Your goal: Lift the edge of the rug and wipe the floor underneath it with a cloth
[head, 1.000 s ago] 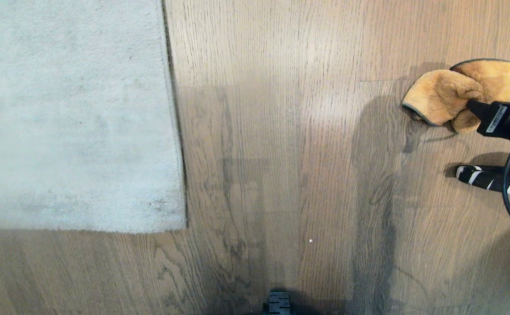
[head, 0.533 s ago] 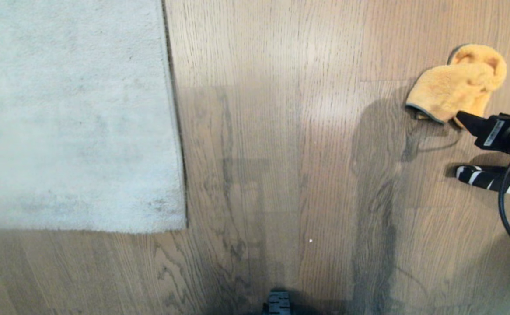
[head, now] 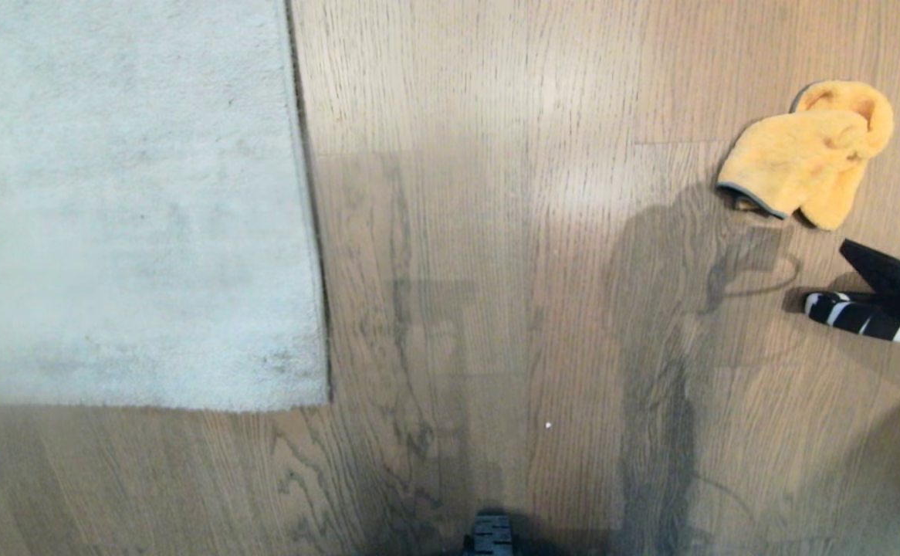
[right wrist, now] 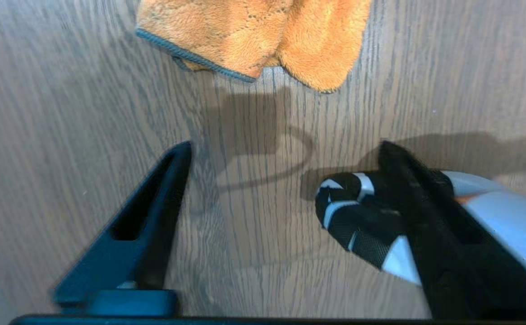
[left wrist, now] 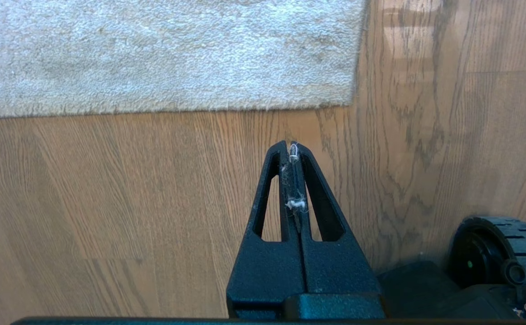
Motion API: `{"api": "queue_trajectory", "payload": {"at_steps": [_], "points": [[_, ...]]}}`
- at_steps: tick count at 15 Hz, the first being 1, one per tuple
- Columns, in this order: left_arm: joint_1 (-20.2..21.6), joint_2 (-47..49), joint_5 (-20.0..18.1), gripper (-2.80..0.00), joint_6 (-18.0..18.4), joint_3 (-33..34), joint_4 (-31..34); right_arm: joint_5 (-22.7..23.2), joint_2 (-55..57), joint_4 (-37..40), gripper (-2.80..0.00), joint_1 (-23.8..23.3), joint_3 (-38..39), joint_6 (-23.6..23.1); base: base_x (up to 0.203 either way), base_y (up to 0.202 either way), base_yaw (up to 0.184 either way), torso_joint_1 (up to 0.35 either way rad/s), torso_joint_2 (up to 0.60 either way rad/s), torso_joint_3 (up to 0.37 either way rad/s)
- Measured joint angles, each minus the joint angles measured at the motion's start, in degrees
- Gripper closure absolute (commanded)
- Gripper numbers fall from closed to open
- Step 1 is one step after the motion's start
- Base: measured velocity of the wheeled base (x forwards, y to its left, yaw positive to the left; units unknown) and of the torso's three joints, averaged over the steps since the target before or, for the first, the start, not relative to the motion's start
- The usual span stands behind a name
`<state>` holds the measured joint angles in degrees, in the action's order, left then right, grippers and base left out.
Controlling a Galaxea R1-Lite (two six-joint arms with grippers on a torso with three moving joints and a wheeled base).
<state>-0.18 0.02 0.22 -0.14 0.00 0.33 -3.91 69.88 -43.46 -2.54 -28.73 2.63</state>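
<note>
Backed off from the crumpled orange-yellow microfibre cloth (head: 809,154) now, the black right gripper (right wrist: 285,149) sits low at the right edge of the head view, jaws spread wide and holding nothing. A black-and-white striped object (right wrist: 362,221) lies on the brown wood-plank floor (head: 512,232) right under one finger. That cloth lies loose on the planks just ahead of the jaws, well apart from the pale grey rug edge (head: 307,208), which lies flat. Left gripper (left wrist: 293,149) is parked near the rug corner, jaws pressed together.
</note>
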Motion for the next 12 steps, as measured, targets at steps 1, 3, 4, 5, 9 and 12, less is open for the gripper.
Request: {"api": "queue_trajectory", "payload": {"at_steps": [1, 3, 4, 5, 9, 12], "points": [[0.0, 0.0, 0.0, 0.00, 0.0, 0.0, 0.0, 0.0, -1.3, 0.0, 0.00, 0.0, 0.9, 0.0, 0.000, 0.000, 0.000, 0.000, 0.00, 0.000], [0.0, 0.0, 0.0, 0.00, 0.0, 0.0, 0.0, 0.0, -3.5, -0.2, 0.00, 0.1, 2.7, 0.0, 0.000, 0.000, 0.000, 0.000, 0.00, 0.000], [0.0, 0.0, 0.0, 0.00, 0.0, 0.0, 0.0, 0.1, -4.5, -0.1, 0.00, 0.1, 3.3, 0.1, 0.000, 0.000, 0.000, 0.000, 0.00, 0.000], [0.0, 0.0, 0.0, 0.00, 0.0, 0.0, 0.0, 0.2, -5.8, 0.2, 0.00, 0.1, 4.2, 0.4, 0.000, 0.000, 0.000, 0.000, 0.00, 0.000], [0.0, 0.0, 0.0, 0.00, 0.0, 0.0, 0.0, 2.2, -12.7, 1.6, 0.00, 0.2, 8.7, 0.5, 0.000, 0.000, 0.000, 0.000, 0.00, 0.000], [0.0, 0.0, 0.0, 0.00, 0.0, 0.0, 0.0, 5.5, -21.2, 8.0, 0.00, 0.5, 12.7, 0.1, 0.000, 0.000, 0.000, 0.000, 0.00, 0.000]]}}
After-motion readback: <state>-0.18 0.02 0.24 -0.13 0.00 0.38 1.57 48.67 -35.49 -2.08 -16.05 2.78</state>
